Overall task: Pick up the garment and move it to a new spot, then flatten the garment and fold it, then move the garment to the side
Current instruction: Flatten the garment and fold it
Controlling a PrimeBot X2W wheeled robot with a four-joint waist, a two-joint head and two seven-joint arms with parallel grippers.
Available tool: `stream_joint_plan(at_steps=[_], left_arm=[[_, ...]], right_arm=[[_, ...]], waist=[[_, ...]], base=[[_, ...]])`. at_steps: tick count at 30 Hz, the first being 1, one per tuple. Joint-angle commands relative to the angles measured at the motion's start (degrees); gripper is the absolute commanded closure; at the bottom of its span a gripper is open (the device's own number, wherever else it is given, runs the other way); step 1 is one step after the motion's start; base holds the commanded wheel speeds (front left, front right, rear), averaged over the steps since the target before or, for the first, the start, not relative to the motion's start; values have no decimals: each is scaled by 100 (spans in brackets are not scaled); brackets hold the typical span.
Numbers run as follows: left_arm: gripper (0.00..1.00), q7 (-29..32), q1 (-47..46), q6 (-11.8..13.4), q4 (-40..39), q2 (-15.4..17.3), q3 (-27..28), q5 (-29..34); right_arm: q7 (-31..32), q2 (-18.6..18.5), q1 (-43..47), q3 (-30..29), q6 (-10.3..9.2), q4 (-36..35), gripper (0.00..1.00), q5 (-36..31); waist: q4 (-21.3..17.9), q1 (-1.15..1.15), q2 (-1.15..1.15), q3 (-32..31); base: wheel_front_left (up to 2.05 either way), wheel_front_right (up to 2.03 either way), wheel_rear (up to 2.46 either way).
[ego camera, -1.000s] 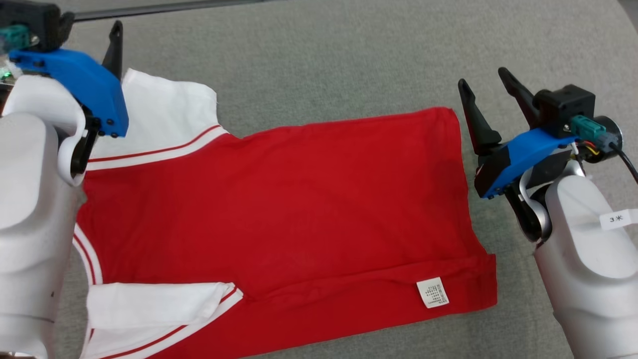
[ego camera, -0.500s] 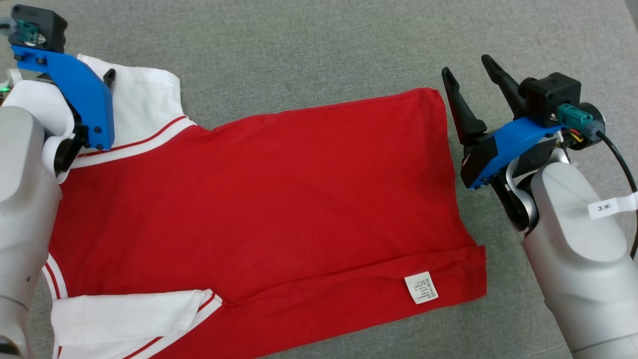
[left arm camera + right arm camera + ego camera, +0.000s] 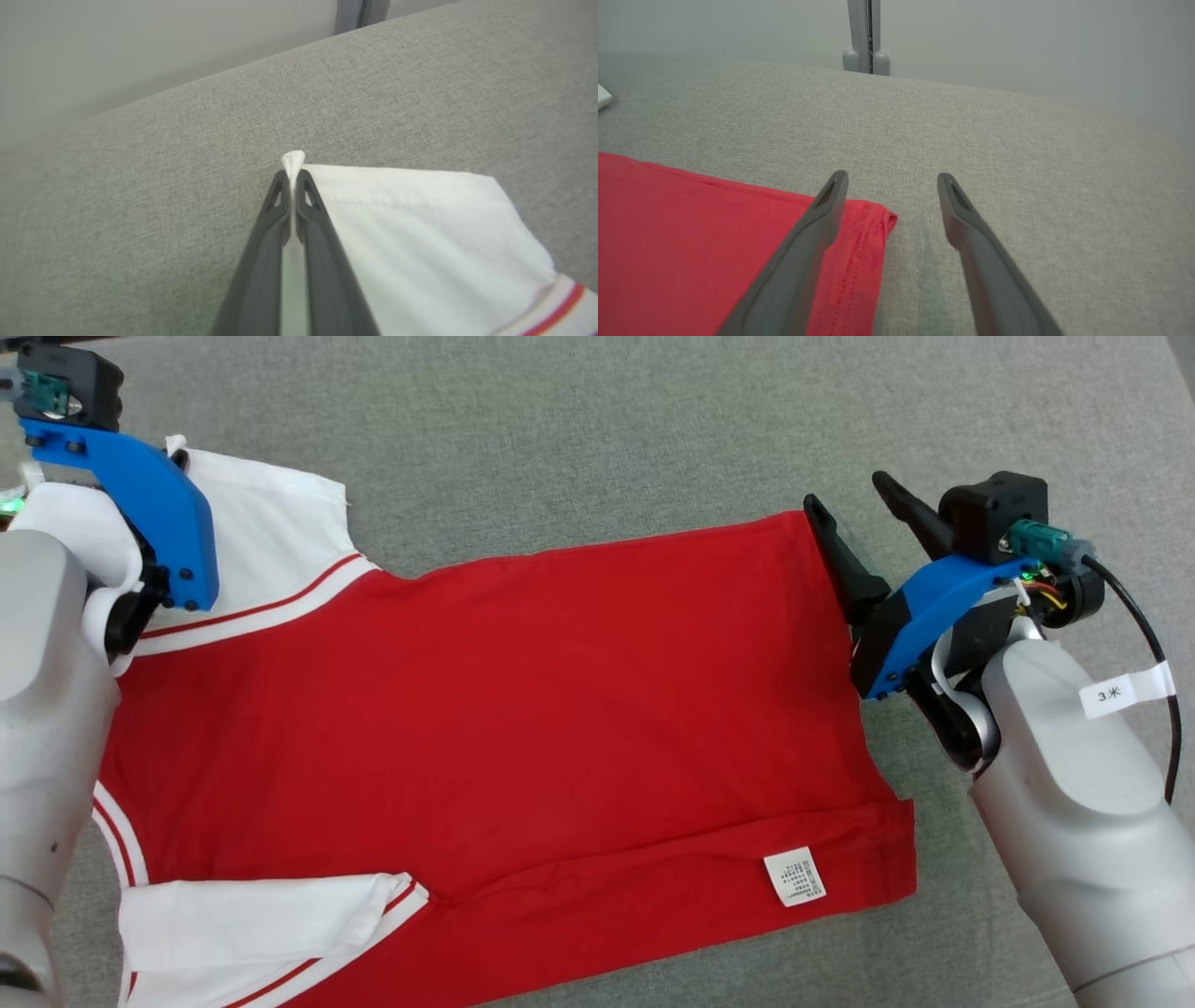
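Grip check | left gripper (image 3: 293, 176) clamped on garment (image 3: 523, 691) sleeve tip (image 3: 292, 161), 10 o'clock | right gripper (image 3: 889, 179) spread over 2 o'clock hem corner (image 3: 877, 221) | imo bite deep first

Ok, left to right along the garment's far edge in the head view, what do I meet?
The left hand, the white sleeve whose corner it pinches, the red shirt body, the open right hand.

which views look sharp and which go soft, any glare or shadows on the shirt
Head view: even, soft light, no glare on the red garment. Left wrist view: left gripper crisp at the tips, blurred toward the bottom edge. Right wrist view: right gripper likewise soft low down, with a faint shadow on the grey surface beneath it.
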Motion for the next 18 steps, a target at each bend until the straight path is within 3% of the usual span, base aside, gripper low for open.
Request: stream_joint_plan(at_steps=[1, 6, 13, 14, 15, 17, 18], left_arm=[[100, -92, -65, 0, -18, -81, -41, -69], [100, -292, -66, -1, -79, -149, -226, -248], [100, -501, -167, -1, -139, -252, -519, -458], [100, -528, -182, -1, -133, -262, -560, -486], [100, -565, -189, -1, -130, -270, -599, -511], [100, -627, -202, -1, -116, -305, -669, -569], [100, -654, -215, -1, -107, -324, -696, -598]], right_arm=[[115, -65, -22, 28, 1, 54, 0, 92], [641, -119, -101, 81, 1, 277, 0, 334], [876, -169, -204, 165, 1, 534, 0, 463], [883, -177, -239, 171, 1, 590, 4, 474], [898, -176, -283, 175, 1, 633, 43, 484], [938, -156, -348, 162, 1, 755, 88, 496], [959, -176, -363, 160, 1, 838, 100, 469]], waist=[[34, 0, 0, -42], [181, 0, 0, -99], [377, 0, 0, -52], [405, 0, 0, -45], [425, 0, 0, -42], [468, 0, 0, -35], [494, 0, 0, -36]], base=[[0, 0, 0], [0, 0, 0], [0, 0, 0], [0, 0, 0], [0, 0, 0], [0, 0, 0], [0, 0, 0]])
